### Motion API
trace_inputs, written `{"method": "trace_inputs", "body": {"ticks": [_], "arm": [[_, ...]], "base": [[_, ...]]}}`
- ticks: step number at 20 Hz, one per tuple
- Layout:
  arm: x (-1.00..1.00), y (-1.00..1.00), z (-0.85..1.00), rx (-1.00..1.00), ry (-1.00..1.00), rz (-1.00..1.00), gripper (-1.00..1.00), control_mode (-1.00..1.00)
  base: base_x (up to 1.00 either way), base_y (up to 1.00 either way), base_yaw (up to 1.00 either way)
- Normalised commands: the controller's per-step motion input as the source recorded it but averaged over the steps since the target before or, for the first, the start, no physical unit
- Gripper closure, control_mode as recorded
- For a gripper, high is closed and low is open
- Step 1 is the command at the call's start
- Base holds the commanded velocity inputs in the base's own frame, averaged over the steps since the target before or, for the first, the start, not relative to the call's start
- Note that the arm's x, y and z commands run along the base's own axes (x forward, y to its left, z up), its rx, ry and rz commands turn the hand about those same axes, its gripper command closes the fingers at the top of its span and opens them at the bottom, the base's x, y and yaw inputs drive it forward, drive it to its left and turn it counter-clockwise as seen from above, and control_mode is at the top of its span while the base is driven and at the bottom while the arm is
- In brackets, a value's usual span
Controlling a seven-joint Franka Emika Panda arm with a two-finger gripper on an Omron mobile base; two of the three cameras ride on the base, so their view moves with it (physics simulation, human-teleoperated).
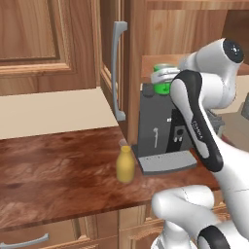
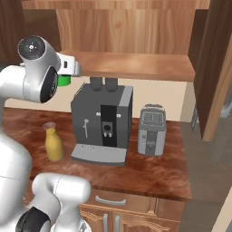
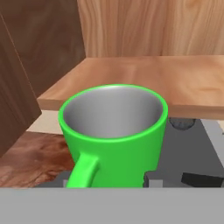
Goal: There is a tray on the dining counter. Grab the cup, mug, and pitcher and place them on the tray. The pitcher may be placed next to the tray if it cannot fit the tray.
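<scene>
Pincer (image 1: 162,81) right at the mug (image 3: 113,144), above the top of the grey coffee machine (image 2: 102,122). Clenched on the mug's wall. Cannot tell whether the mug rests on the machine or hangs just clear of it. Seen from the hand: mug upright, pale grey inside, handle (image 3: 83,173) pointing toward the camera.

Beyond it, a pale wooden shelf (image 2: 136,65) under a wood-panelled back wall. Below, a reddish-brown bench (image 1: 58,170) carrying the machine. Upright on the bench just left of the drip tray, the mustard pitcher (image 1: 125,165). To the machine's right, a small grey toaster (image 2: 152,130). Left of the machine, a tall cabinet door (image 1: 109,58) with a long grey handle (image 1: 116,73).

White arm (image 1: 199,121) rising steeply, elbow low, forearm rising to the wrist.
</scene>
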Motion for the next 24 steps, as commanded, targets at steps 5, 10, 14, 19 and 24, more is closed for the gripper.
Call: {"method": "trace_inputs", "body": {"ticks": [5, 10, 14, 19, 24], "arm": [[-0.51, -0.29, 0.0, 0.0, 0.0, 0.0, 1.0, -1.0], [-0.42, -0.37, 0.0, 0.0, 0.0, 0.0, 1.0, -1.0], [-0.35, -0.26, 0.0, 0.0, 0.01, 0.0, 1.0, -1.0], [-0.2, -0.01, 0.0, 0.0, 0.03, -0.02, 1.0, -1.0], [-0.17, 0.0, 0.0, 0.0, 0.01, -0.02, 1.0, 1.0]], "base": [[0.0, 0.0, 0.0], [0.0, 0.0, 0.0], [0.0, 0.0, 0.0], [0.0, 0.0, 0.0], [-0.18, -0.01, -0.01]]}}
